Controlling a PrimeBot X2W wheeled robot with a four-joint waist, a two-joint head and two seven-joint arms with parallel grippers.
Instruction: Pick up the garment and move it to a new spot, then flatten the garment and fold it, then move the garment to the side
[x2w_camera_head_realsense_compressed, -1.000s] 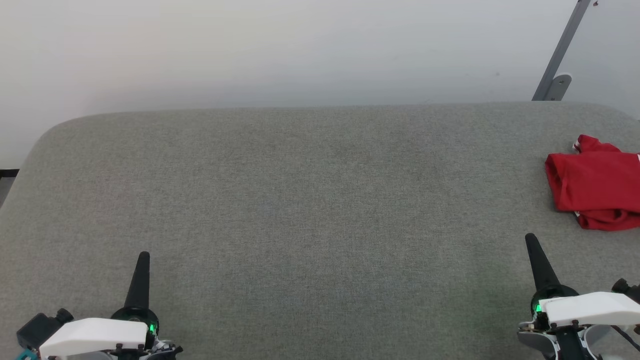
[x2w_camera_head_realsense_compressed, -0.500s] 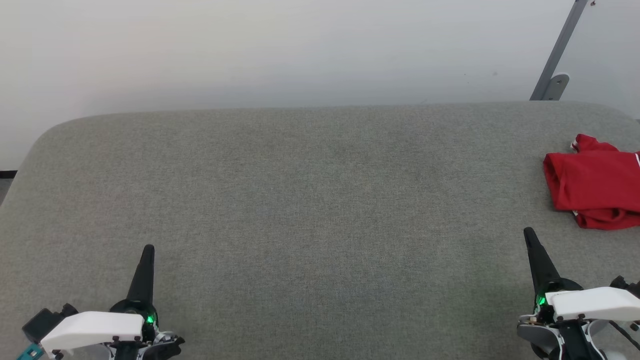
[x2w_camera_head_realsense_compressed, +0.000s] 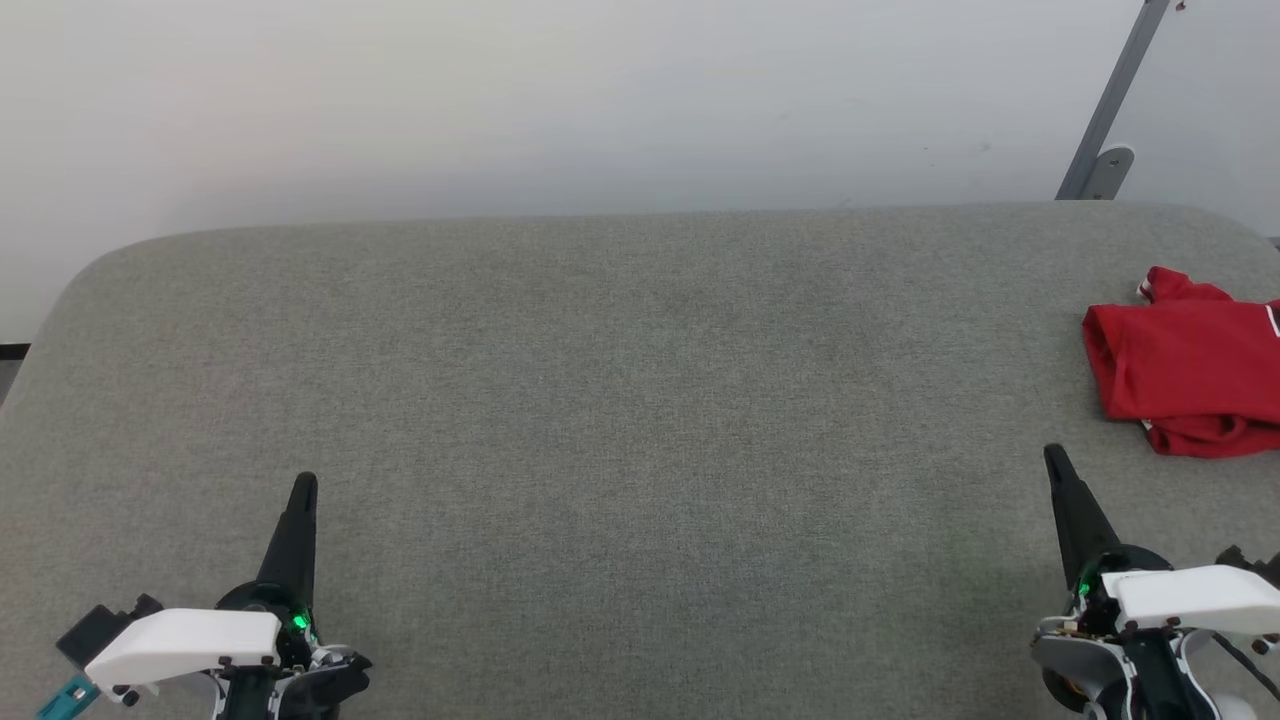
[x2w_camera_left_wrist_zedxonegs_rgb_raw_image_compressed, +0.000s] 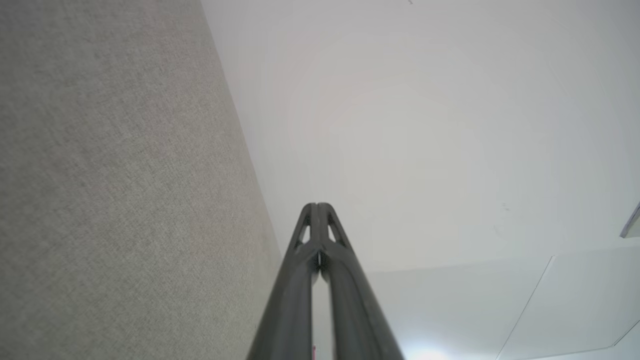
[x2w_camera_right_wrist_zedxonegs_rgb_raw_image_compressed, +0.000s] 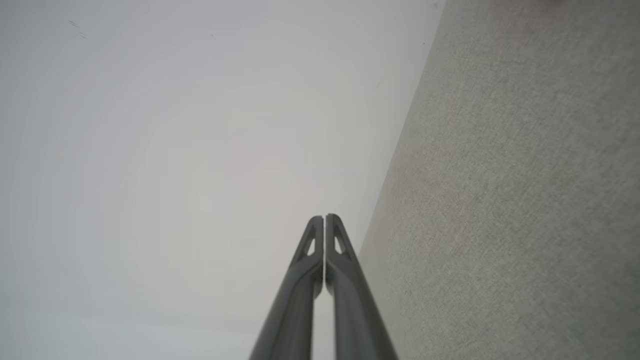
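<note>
A wide table (x2w_camera_head_realsense_compressed: 640, 400) covered in grey fabric is seen from the head view, with a pale wall (x2w_camera_head_realsense_compressed: 600, 100) behind its far edge. The garment (x2w_camera_head_realsense_compressed: 1180, 355) is laid at the right side of the table, about midway between the near and far edges, and is cut off by the right border of the view. It is folded into a compact red packet with soft folds. Small bits of white trim are shown at its far left corner and along its near edge.

The left gripper (x2w_camera_head_realsense_compressed: 304, 485) is held at the near left over the table, pointing toward the far edge. In the left wrist view its two dark fingers (x2w_camera_left_wrist_zedxonegs_rgb_raw_image_compressed: 295, 300) are pressed together at the tips with nothing between them, so this gripper is closed and empty.

The right gripper (x2w_camera_head_realsense_compressed: 1053, 455) is held at the near right and leans slightly left as it points away. In the right wrist view its fingers (x2w_camera_right_wrist_zedxonegs_rgb_raw_image_compressed: 350, 300) are brought together with only a hairline gap along their length, and nothing is held. Its tip is set nearer than the garment and a little to its left, with bare grey fabric between the two.

A green light (x2w_camera_head_realsense_compressed: 300, 624) is lit at the base of the left gripper, and another at the base of the right one. A grey metal post (x2w_camera_head_realsense_compressed: 1110, 110) with a rounded bracket is seen against the wall beyond the far right corner of the table.
</note>
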